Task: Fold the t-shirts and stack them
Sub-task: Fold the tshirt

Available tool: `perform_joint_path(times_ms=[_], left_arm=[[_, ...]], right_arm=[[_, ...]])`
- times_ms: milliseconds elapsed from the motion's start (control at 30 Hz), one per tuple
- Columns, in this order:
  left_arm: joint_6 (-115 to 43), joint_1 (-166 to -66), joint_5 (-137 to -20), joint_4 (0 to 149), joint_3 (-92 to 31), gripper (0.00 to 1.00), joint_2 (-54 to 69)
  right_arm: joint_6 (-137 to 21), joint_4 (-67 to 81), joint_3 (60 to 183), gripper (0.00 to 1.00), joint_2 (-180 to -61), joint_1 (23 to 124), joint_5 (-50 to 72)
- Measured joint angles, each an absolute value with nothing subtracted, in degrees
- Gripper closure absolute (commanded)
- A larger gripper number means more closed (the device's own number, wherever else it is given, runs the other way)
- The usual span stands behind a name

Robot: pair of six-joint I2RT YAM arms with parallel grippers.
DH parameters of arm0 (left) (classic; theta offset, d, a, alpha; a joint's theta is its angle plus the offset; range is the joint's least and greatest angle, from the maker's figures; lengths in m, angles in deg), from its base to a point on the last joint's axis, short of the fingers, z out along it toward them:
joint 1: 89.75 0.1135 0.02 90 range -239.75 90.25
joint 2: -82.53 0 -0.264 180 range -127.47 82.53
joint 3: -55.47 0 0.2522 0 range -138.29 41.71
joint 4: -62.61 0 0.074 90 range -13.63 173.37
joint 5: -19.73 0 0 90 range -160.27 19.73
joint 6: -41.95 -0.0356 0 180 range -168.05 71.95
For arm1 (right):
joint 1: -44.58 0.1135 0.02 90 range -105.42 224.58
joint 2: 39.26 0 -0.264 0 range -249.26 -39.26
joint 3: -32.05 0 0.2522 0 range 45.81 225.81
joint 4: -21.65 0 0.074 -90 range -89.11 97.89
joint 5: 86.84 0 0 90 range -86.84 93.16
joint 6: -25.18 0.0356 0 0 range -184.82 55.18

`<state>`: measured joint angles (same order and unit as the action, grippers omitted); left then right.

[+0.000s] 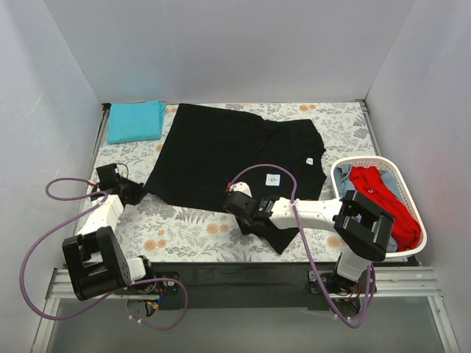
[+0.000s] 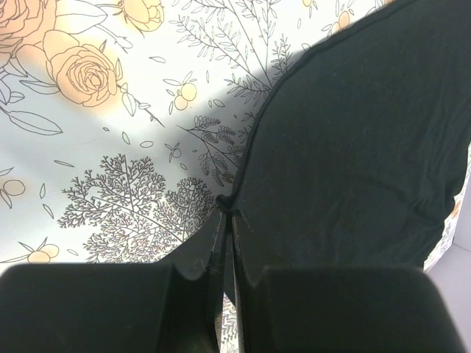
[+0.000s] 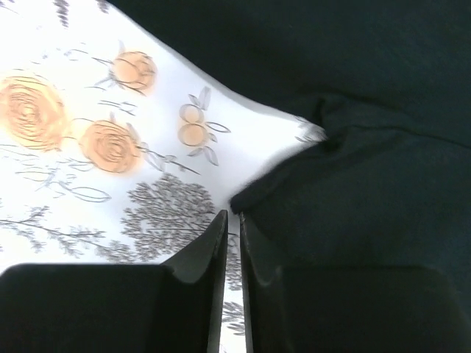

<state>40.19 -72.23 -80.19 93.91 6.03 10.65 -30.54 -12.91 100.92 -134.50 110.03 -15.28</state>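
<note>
Teal t-shirt [image 1: 135, 121] sits folded at the far left corner of the floral table covering [image 1: 193, 229]. Left gripper [image 1: 137, 193] is low at the near-left corner of the black t-shirt [image 1: 221, 151]. In the left wrist view its jaws are pressed almost together with only a sliver of gap, and the left gripper [image 2: 227, 218] tips meet the hem edge of the black t-shirt [image 2: 353, 147], so it looks pinched. The black shirt lies spread mid-table, mostly flat, with the neck label [image 1: 310, 159] toward the right. Right gripper [image 1: 235, 203] is at the shirt's near edge. In the right wrist view its jaws are likewise nearly together, and the right gripper [image 3: 232, 218] tips nip a rolled fold of the black t-shirt [image 3: 353, 88] over the covering [image 3: 88, 132]. At far right, the white laundry basket [image 1: 368, 160] holds the red t-shirt [image 1: 383, 195] on top of the light-blue t-shirt [image 1: 344, 185].
</note>
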Motion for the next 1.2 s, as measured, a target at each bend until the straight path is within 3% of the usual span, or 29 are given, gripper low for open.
perform_joint_path(times_ms=[167,367,567,767,1033,1200], left_arm=[[40.19,-72.23,-80.34,93.87,6.03,1.00,10.50],[40.19,-72.23,-80.45,93.87,6.03,1.00,10.48],[40.19,-72.23,-81.00,93.65,6.05,1.00,10.20],[40.19,-72.23,-81.30,93.41,6.05,1.00,10.06],[40.19,-72.23,-81.50,93.08,6.05,1.00,10.06],[40.17,-72.23,-81.48,93.11,6.05,1.00,10.06]], right_arm=[[-30.61,-12.14,103.68,0.85,-136.08,110.12,-12.76],[-30.19,-12.01,104.86,0.59,-134.76,110.23,-11.45],[-28.12,-16.73,99.85,0.56,-117.93,110.36,-16.33],[-20.05,-23.00,87.22,0.54,-101.30,109.77,-22.36],[-15.55,-28.01,81.52,0.46,-103.55,108.72,-23.98],[-15.07,-28.01,81.17,0.48,-103.75,104.50,-26.01]])
